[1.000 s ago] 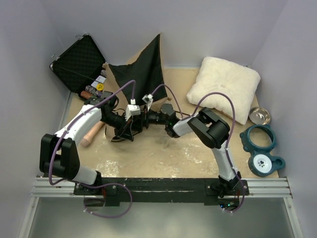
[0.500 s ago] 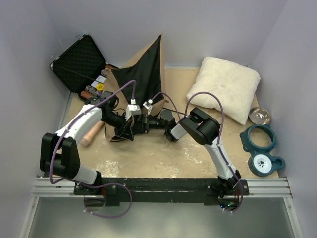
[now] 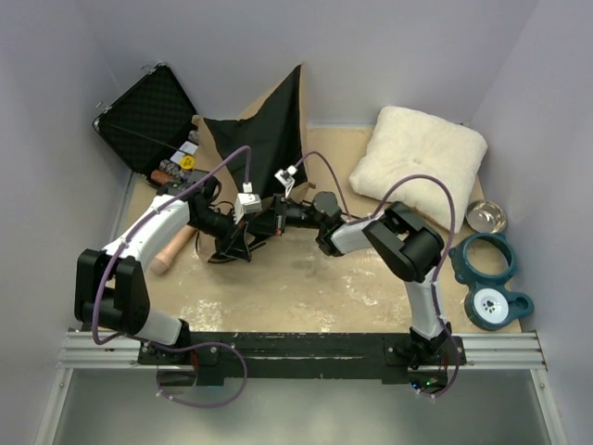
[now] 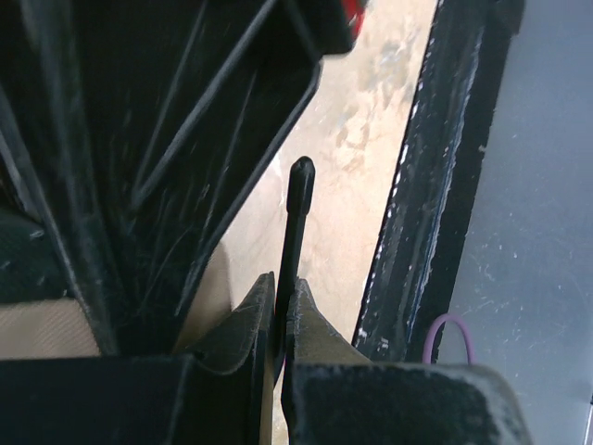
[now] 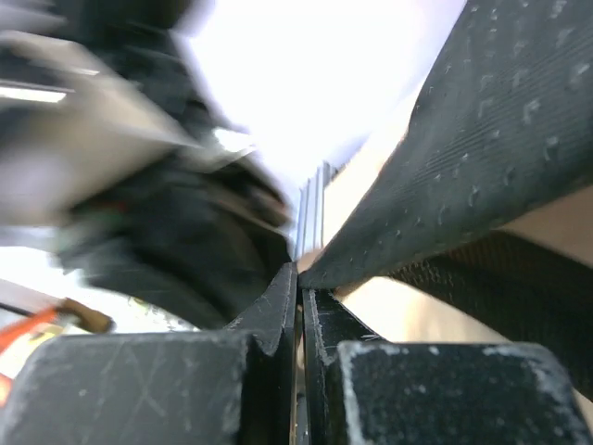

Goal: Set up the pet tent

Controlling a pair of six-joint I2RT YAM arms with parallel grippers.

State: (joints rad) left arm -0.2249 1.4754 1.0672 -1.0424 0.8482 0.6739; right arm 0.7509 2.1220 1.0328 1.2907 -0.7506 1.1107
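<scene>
The pet tent (image 3: pixel 264 130) stands half-raised at the table's back, black underside showing. The left gripper (image 4: pixel 281 289) is clamped on a thin black pole (image 4: pixel 296 213), and the right gripper (image 5: pixel 298 278) pinches the tent's fabric edge. The step probably goes best if the pole tip is fed steadily against taut fabric. The scuffed tan tabletop (image 3: pixel 306 287) is hemmed in by lilac walls (image 3: pixel 371 56), with a white cushion (image 3: pixel 422 162) and an open case (image 3: pixel 148 116) crowding nearby.

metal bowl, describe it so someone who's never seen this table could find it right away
Find the big white cushion at the far right of the table. Just off its near right corner sits the bowl. It is small, round and shiny metal, unlike the soft cushion and the teal ring toy lying just nearer the robot.
</scene>
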